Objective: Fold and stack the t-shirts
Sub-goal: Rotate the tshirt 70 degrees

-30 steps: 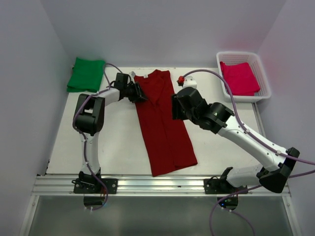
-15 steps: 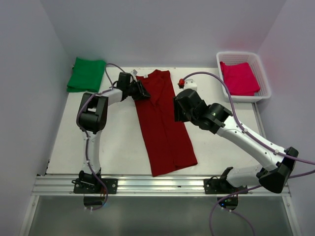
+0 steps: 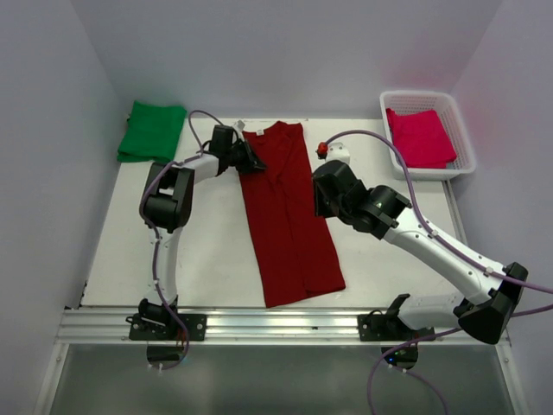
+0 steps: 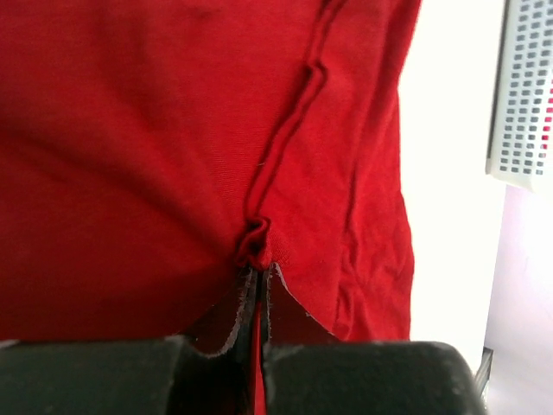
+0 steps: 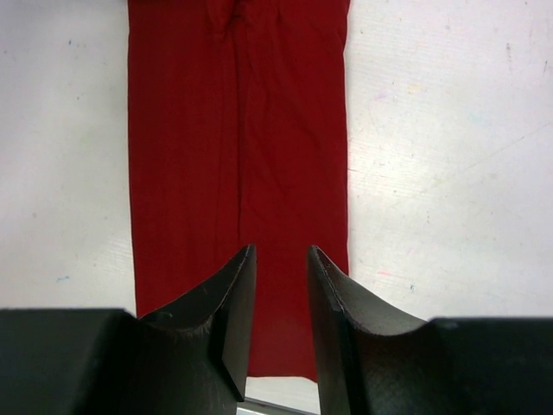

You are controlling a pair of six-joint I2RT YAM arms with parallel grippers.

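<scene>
left gripper [image 4: 257, 281]: fingers pressed together, pinching a small bunch of the red t-shirt [image 3: 289, 216]. The cloth puckers right at the tips, and a raised seam or fold line runs away ahead of them.
right gripper [image 5: 281, 255]: fingers parted by a narrow gap with nothing between them. It hangs over the shirt with red cloth below and ahead of the tips. Contact not visible.
shirt location: flat on the table [image 3: 207, 251] as a long narrow strip, sides already folded in. The collar end is at the left gripper's tips. The right gripper sits over the opposite long edge, further down the strip. The hem end is well back from both hands.
handling (judgement): light, limp knit with no stiffness. It should drape and drag, and the layers can slide apart if only the top one is taken.
where to grip (judgement): at the corners or edges, through all layers, one hand per side at matching height.
hard to tell: how many layers the left pinch holds, whether the collar is in that pinch, and how high the right gripper is above the cloth. The sleeves are tucked out of sight.
others: green folded shirt [image 3: 153, 130] lies out past the left gripper's outer side. Pink shirt [image 3: 421, 137] sits in the white basket [image 3: 462, 143], well off the right gripper's outer side.
</scene>
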